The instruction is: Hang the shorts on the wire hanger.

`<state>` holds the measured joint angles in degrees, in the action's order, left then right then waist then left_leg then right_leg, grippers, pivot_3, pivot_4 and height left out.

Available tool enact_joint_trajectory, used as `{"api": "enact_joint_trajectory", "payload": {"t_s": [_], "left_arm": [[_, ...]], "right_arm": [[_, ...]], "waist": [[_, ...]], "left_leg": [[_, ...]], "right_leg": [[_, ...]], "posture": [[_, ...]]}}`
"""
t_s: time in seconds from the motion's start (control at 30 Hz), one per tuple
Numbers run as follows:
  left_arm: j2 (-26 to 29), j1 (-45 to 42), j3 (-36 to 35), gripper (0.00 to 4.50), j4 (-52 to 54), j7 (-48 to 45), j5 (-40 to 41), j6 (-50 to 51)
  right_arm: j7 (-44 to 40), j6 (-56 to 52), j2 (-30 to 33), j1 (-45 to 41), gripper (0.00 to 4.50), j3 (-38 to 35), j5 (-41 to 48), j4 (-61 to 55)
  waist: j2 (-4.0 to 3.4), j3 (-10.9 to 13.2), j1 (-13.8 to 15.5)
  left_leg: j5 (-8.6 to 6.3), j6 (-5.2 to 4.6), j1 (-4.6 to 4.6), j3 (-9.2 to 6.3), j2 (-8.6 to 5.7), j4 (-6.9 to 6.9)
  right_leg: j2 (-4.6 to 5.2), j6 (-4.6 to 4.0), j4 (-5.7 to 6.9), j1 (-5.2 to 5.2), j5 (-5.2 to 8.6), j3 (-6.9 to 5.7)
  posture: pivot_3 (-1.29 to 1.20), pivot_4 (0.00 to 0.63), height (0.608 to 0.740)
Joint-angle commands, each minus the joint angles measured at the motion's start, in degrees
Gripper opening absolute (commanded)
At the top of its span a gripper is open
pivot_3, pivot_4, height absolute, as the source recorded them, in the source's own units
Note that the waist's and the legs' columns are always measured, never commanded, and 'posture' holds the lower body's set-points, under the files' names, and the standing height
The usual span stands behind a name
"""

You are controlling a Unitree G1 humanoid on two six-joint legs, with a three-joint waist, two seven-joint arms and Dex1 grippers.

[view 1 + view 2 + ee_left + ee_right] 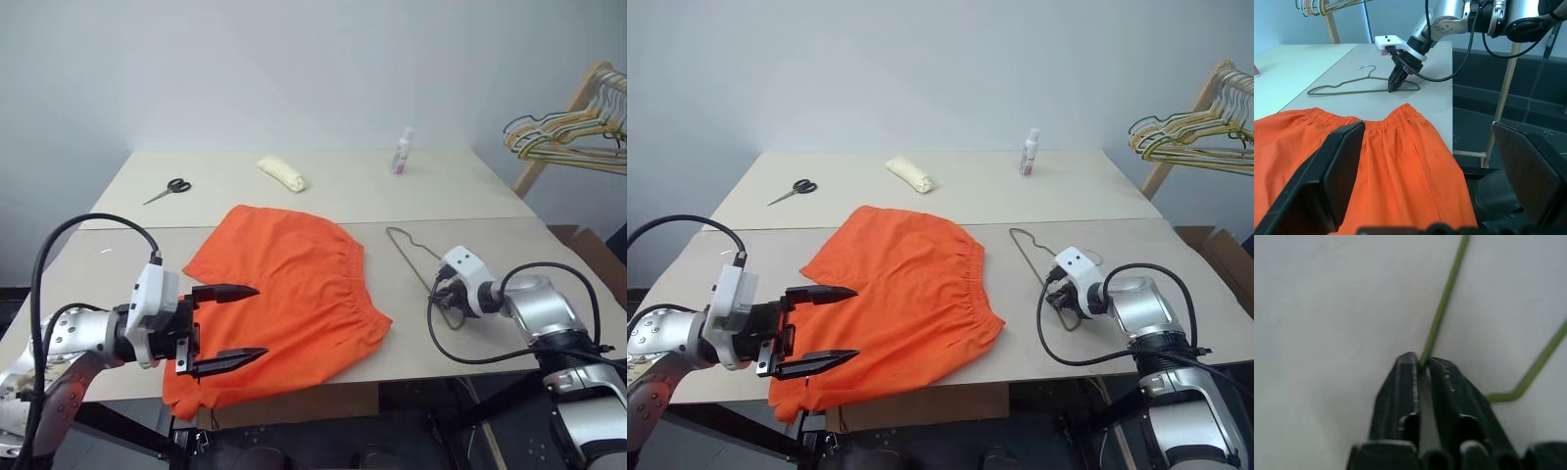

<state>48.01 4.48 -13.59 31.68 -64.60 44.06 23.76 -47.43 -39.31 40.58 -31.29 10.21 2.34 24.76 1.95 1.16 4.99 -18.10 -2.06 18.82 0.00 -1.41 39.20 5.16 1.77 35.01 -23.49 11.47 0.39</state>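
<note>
The orange shorts [284, 294] lie spread flat in the middle of the near table, waistband toward the right. Right of them lies the olive-green wire hanger [1445, 296], flat on the tabletop with its hook pointing to the right. My right gripper [1420, 363] points down at the table and is shut on the hanger's wire, which runs out from between the fingertips. My left gripper [257, 321] hovers open over the near left part of the shorts, fingers pointing right, nothing between them.
On the far table lie black-handled scissors [168, 190], a cream rolled cloth [282, 173] and a small bottle [402, 150]. A wooden rack with several wire hangers [568, 132] stands at the back right. The table's front edge runs under the near left part of the shorts.
</note>
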Motion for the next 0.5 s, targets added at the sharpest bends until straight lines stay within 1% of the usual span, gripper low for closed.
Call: {"api": "enact_joint_trajectory", "payload": {"t_s": [0.03, 0.1, 0.2, 0.33, 0.5], "left_arm": [[0.11, -0.89, 0.04, 4.5, 1.04, 0.29, -0.6, -0.82], [0.42, -0.79, 0.73, 4.5, 0.82, 0.55, -2.79, -1.46], [0.15, -0.86, 1.15, 4.5, 0.47, 0.47, -3.71, -1.54], [-0.75, -1.87, 2.29, 4.5, -1.11, 2.57, -6.86, -1.78], [-5.39, -9.49, 7.54, 4.5, -7.09, 15.45, -13.8, 4.28]], "right_arm": [[0.64, -2.02, -0.93, 0.63, 0.02, 0.84, -1.2, 1.66], [1.14, -2.21, -1.06, 0.96, 0.02, 0.15, -1.14, 0.52], [3.52, -4.33, -1.85, 0.85, 0.02, -2.82, 0.01, -1.98], [7.08, -5.78, -2.77, 2.44, 0.02, -8.66, 2.52, -10.46], [12.62, -5.87, -4.96, 4.48, 0.02, -14.43, 4.67, -23.29]], "waist": [[-0.01, 0.01, 0.02], [-0.02, 0.0, 0.07], [-0.01, 0.0, 0.12], [-0.18, 0.11, 0.26], [-0.52, 0.24, 0.5]], "left_leg": [[-0.01, -0.01, -0.16, -0.02, 0.02, 0.0], [-0.05, -0.06, -0.48, -0.01, 0.03, -0.01], [-0.05, -0.06, -0.5, 0.0, 0.03, -0.01], [-0.04, -0.06, -0.4, 0.01, 0.02, -0.01], [-0.05, -0.06, -0.33, -0.02, -0.01, -0.01]], "right_leg": [[-0.01, 0.0, -0.04, 0.19, 0.01, -0.04], [0.01, 0.01, -0.06, 0.49, 0.05, -0.03], [0.01, 0.03, -0.03, 0.5, 0.06, -0.02], [0.01, 0.03, -0.01, 0.37, 0.05, 0.01], [0.02, 0.05, 0.01, 0.31, 0.03, 0.02]], "posture": [[0.19, 0.0, 0.74], [0.18, 0.0, 0.74], [0.18, 0.0, 0.74], [0.18, 0.0, 0.74], [0.16, 0.0, 0.74]]}}
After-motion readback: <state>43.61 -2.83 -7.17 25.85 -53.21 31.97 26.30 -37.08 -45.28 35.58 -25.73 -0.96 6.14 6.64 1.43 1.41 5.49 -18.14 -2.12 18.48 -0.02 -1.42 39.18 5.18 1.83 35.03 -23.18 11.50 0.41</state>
